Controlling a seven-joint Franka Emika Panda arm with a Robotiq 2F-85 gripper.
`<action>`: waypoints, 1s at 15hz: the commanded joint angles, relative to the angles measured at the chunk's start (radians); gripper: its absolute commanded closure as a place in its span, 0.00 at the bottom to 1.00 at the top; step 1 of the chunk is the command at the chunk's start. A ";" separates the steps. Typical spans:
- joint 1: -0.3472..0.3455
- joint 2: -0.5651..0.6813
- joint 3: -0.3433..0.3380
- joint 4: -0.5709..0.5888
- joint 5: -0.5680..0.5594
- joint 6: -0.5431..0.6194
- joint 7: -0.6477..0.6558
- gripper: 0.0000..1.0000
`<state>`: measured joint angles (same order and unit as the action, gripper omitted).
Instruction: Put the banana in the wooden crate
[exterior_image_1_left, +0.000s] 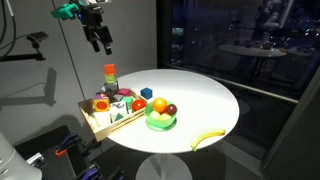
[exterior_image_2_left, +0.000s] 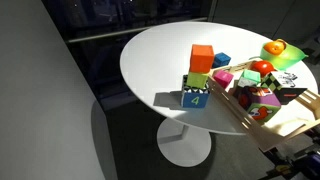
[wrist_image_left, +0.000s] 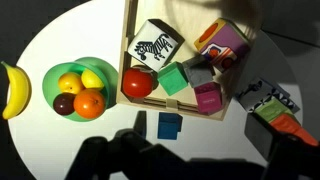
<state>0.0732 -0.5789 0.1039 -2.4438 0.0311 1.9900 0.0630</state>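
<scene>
- Round white table (exterior_image_1_left: 200, 100): brightly lit from above within a dark room.
- Stacked coloured blocks (exterior_image_2_left: 200, 75): soft shadow falls leftward on the tabletop.
- Shallow light-wood slatted crate (exterior_image_2_left: 290, 118): warm glare at the frame edge.
- Wrist view: broad dark shadow along the lower edge.
- All views coarse, slightly soft.

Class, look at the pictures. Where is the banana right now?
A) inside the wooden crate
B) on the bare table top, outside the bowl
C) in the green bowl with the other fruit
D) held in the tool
B: the banana lies on the white table near its edge, outside the green bowl and apart from the wooden crate.
</scene>
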 joint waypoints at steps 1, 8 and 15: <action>0.004 0.001 -0.003 0.003 -0.002 -0.003 0.002 0.00; -0.010 0.024 -0.010 0.030 -0.005 -0.005 0.013 0.00; -0.061 0.087 -0.049 0.099 -0.008 -0.007 0.020 0.00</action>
<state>0.0304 -0.5421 0.0719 -2.4056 0.0306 1.9900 0.0632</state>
